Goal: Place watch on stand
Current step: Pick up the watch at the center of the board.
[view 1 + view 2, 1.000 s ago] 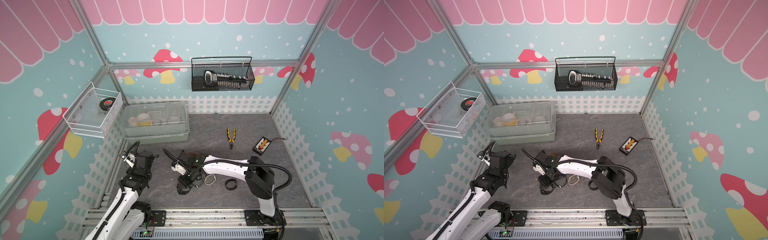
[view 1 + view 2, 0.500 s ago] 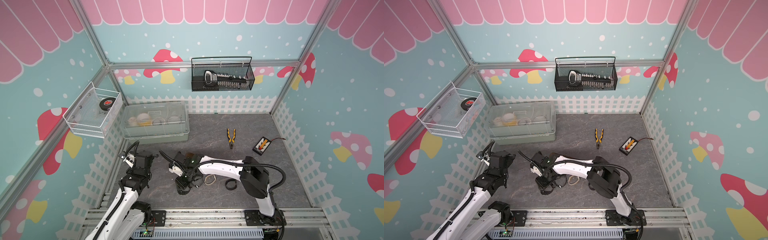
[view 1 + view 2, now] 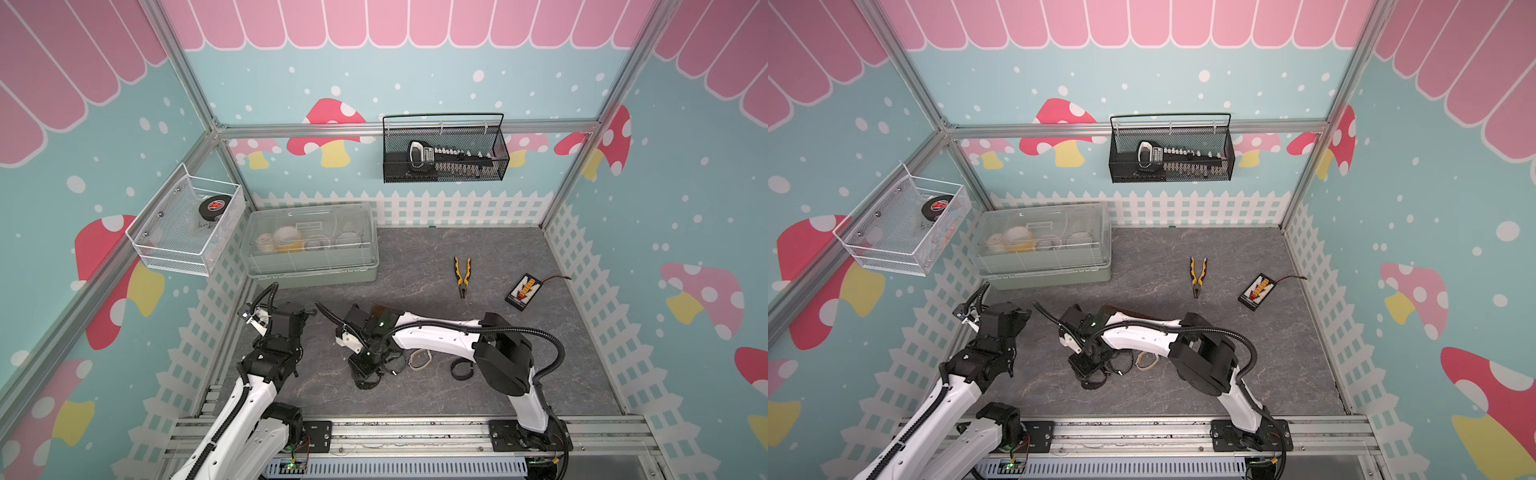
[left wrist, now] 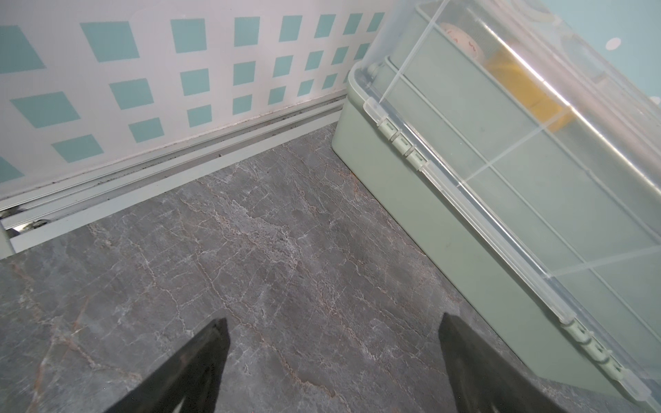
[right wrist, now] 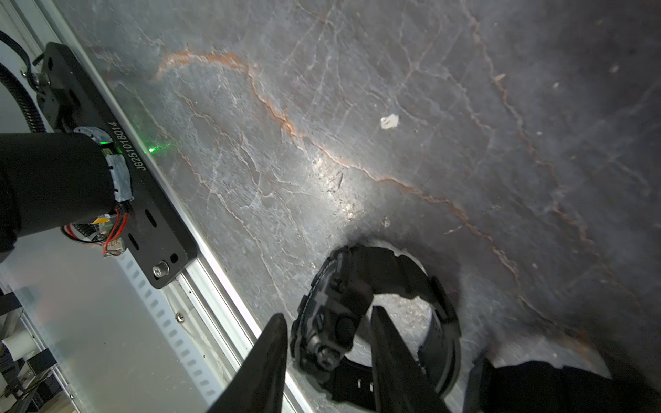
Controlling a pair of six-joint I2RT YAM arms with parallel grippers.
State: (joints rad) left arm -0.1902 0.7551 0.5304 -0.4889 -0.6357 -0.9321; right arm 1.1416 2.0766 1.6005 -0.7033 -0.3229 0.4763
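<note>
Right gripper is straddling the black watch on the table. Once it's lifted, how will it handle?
The black watch sits case-first within the right gripper; that chunky case probably gives a stiff, firm hold. Its strap forms a loop and looks rubbery, so it will likely keep its ring shape but sag a little.

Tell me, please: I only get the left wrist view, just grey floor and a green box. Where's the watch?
Observer: The watch lies on the table, between the right hand's fingers.
Operator: Is it gripped yet?
Observer: The fingers flank it; whether they pinch it, I can't tell.
Operator: And the stand?
Observer: In a top view the brown stand shows beyond the right arm, mostly hidden by it.
</note>
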